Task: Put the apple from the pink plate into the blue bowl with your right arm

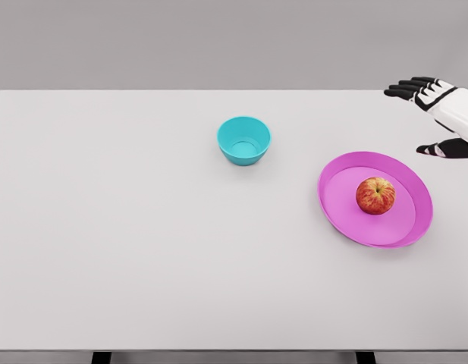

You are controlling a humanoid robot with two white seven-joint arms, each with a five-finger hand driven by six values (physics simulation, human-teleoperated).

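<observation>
Sitting on the pink plate [347, 220], right of the blue bowl [243, 140], waits the apple [375, 196], so bring the right hand [435, 110], fingers spread and empty up past the plate, down over the top, then close softly around the middle.

The apple [375, 195] sits on the plate [340, 212] at the table's [142, 250] right side; the bowl [243, 140] stands apart to its left and farther back; the right hand [438, 114] hovers behind the plate, near the right edge
</observation>
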